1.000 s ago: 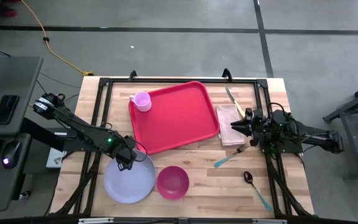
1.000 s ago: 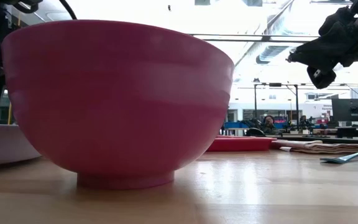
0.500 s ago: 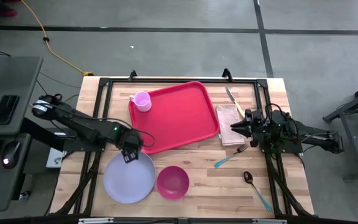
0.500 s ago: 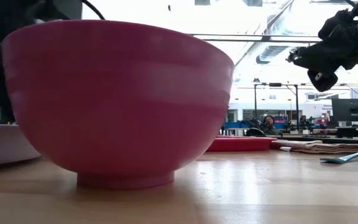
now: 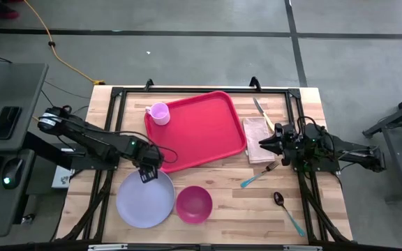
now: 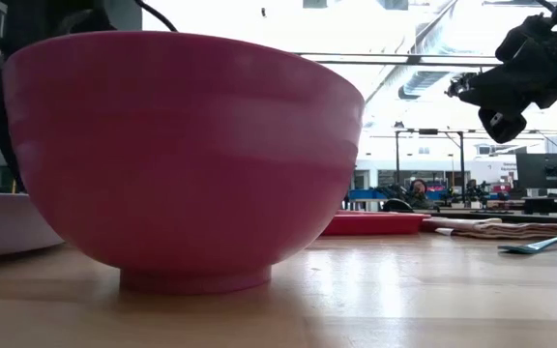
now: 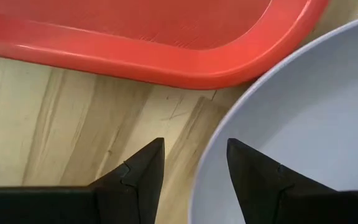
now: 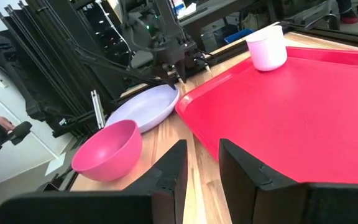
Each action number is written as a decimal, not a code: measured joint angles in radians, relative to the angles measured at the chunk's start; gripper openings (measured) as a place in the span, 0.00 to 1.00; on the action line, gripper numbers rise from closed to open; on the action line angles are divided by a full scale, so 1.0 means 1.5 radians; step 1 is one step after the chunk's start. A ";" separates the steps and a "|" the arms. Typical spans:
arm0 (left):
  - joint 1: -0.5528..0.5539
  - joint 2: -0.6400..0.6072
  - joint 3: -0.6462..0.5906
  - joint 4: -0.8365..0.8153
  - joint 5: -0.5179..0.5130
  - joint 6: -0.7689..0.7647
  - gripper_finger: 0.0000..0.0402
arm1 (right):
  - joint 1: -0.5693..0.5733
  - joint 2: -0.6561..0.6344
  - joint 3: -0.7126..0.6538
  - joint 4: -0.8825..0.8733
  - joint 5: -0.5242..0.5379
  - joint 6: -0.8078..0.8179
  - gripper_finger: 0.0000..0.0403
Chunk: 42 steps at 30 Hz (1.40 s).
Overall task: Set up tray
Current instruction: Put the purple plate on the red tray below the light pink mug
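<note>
The red tray [image 5: 199,131] lies flat at the table's far middle, with a small pink cup [image 5: 159,113] standing in its far left corner. The lavender plate [image 5: 145,199] lies on the table near the tray's near left corner. My left gripper [image 5: 147,174] is open and points down at the plate's far rim [image 7: 213,155]. One finger stands outside the rim and one over the plate; I cannot tell if they touch it. My right gripper [image 5: 262,142] is open and empty, above the napkin [image 5: 257,134] beside the tray's right edge.
A pink bowl [image 5: 194,203] stands right of the plate, close to the near edge. A knife [image 5: 261,111] lies far of the napkin. A teal-handled fork [image 5: 258,174] and a spoon [image 5: 285,208] lie at the near right. Bare wood shows between tray and bowl.
My left gripper has moved a little toward the table's far edge and right, from over the plate's left part to its far rim beside the tray's near left corner. Plate, tray and my right arm have kept still.
</note>
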 joint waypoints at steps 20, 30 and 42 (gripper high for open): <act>0.000 0.074 -0.055 0.073 0.087 0.013 0.40 | 0.000 0.001 0.000 -0.010 -0.011 0.006 0.18; 0.000 0.066 -0.055 0.076 0.110 0.002 0.13 | 0.000 0.001 0.000 -0.010 -0.009 0.017 0.18; 0.000 0.063 -0.054 0.059 0.129 0.001 0.04 | 0.000 0.001 0.000 -0.010 -0.008 0.023 0.18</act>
